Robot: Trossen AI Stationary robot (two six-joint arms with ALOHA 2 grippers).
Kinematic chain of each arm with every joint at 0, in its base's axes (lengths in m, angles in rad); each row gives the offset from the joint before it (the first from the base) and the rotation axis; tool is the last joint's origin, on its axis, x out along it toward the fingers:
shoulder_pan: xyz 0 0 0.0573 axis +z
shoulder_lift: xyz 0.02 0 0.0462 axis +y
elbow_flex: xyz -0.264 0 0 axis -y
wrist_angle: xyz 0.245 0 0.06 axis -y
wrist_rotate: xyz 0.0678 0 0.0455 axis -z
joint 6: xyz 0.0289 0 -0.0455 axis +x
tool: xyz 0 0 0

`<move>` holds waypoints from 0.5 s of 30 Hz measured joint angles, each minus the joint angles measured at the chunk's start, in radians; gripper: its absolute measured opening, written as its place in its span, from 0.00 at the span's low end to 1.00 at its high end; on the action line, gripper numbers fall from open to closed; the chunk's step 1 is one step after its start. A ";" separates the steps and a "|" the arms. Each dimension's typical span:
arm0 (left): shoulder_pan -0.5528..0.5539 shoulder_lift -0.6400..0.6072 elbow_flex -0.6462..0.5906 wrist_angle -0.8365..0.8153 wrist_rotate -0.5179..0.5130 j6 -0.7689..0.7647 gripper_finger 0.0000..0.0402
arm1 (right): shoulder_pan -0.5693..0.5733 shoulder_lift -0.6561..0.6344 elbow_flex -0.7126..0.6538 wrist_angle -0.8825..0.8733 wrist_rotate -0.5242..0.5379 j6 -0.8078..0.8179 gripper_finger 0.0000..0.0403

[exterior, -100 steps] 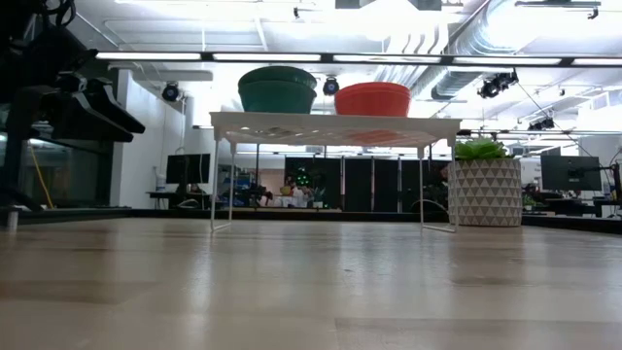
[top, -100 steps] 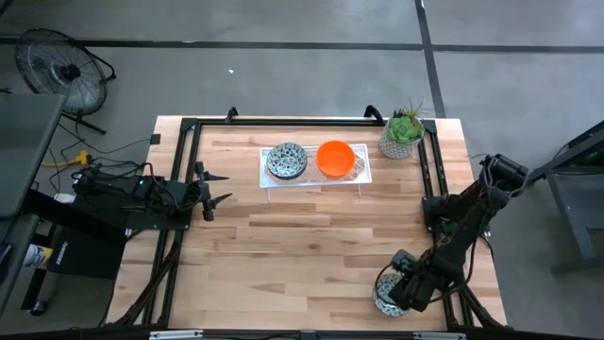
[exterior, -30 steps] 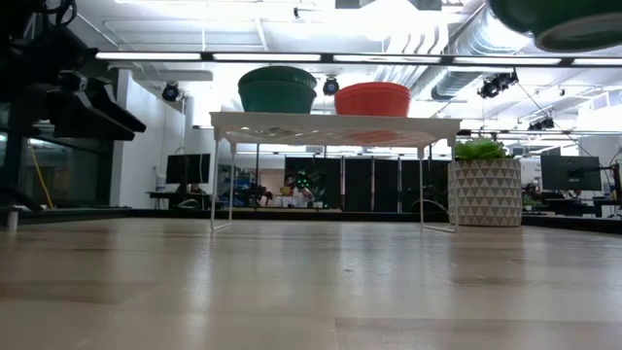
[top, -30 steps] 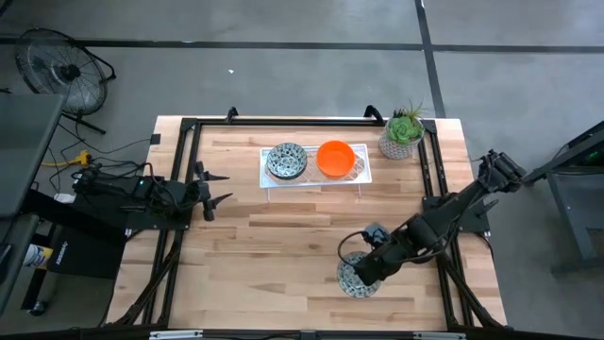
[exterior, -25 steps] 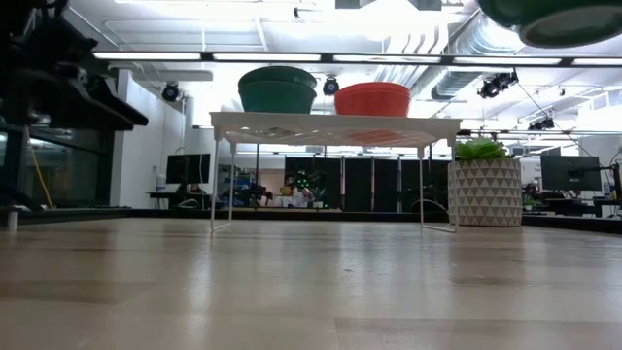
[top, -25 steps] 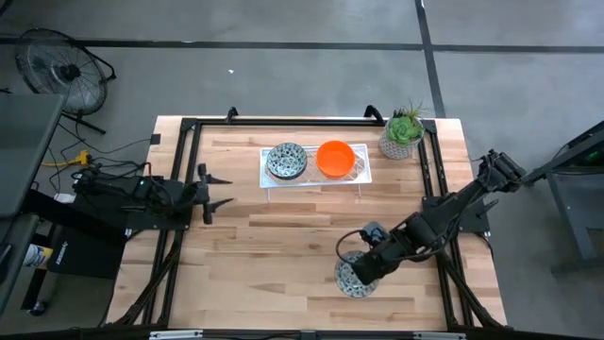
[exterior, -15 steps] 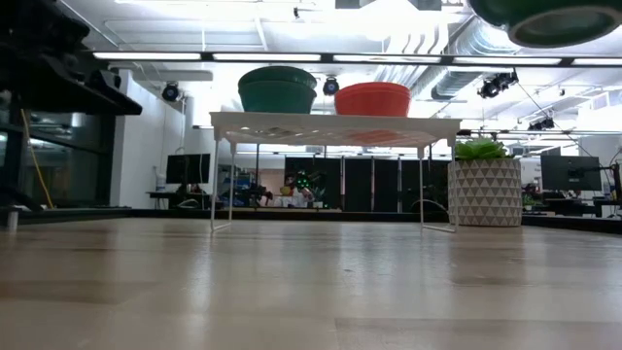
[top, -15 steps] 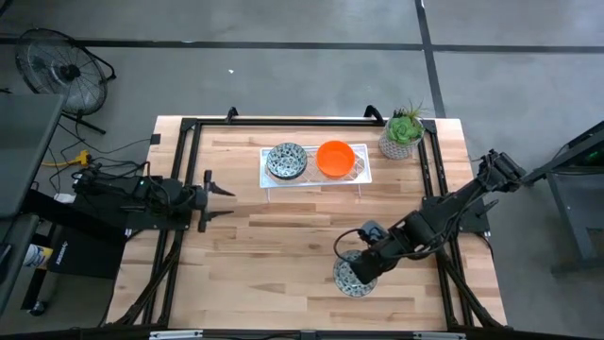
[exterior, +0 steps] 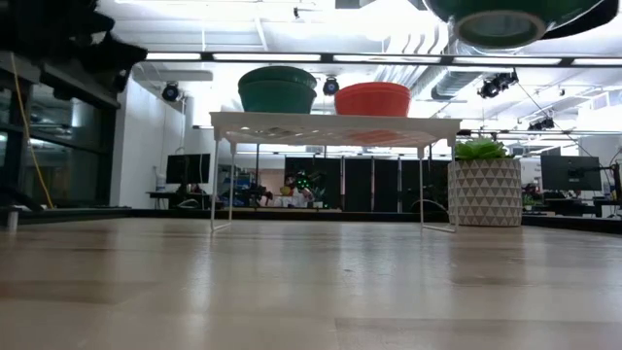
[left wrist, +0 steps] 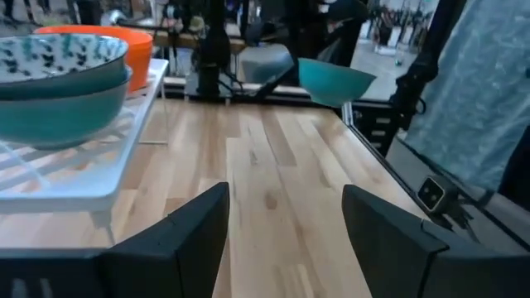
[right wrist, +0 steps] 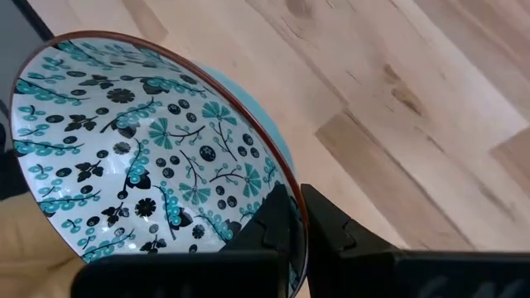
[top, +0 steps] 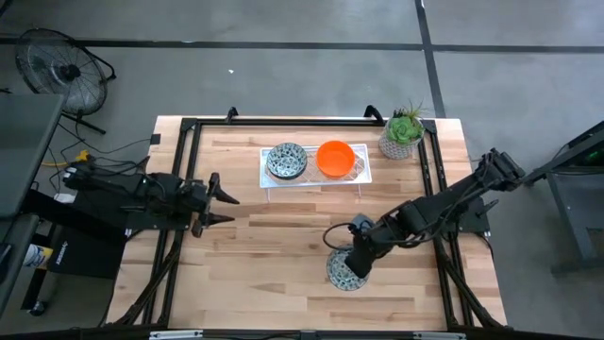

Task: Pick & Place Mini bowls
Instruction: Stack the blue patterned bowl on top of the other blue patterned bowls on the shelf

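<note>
My right gripper (top: 356,257) is shut on a patterned mini bowl (top: 346,270), held in the air over the table's near middle. The low view shows the bowl's underside (exterior: 505,15) at the top of the picture. A white wire rack (top: 361,174) at the far middle carries a stack of two patterned mini bowls (top: 286,161) and a stack of orange mini bowls (top: 335,158), both resting on their bases. My left gripper (top: 226,208) stands open at the table's left side, level, pointing at the table's right, with nothing between its fingers (left wrist: 186,236). My right gripper pinches the bowl's rim (right wrist: 286,186), one finger inside the bowl (right wrist: 265,236) and one outside (right wrist: 331,236). The fingers come slanting down from the table's right. The bowl is lifted clear of the table, its mouth up.
A pale pot with a green plant (top: 401,135) stands at the far right corner, beside the rack. A black frame (top: 189,132) runs along the table's far, left and right edges. Bare wood (top: 274,236) lies between the rack and the near edge.
My right gripper has carried the patterned bowl toward the table's left edge, lifting it clear with its mouth up. My left gripper has moved toward the table's near edge, staying open.
</note>
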 joint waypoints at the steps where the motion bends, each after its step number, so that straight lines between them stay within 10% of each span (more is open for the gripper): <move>1: 0.000 0.036 0.024 0.000 0.004 0.002 0.58 | -0.008 0.000 0.000 0.000 -0.006 -0.021 0.00; 15: -0.005 0.678 0.609 -0.357 -0.015 0.312 0.58 | -0.171 0.000 0.000 -0.023 -0.137 -0.199 0.00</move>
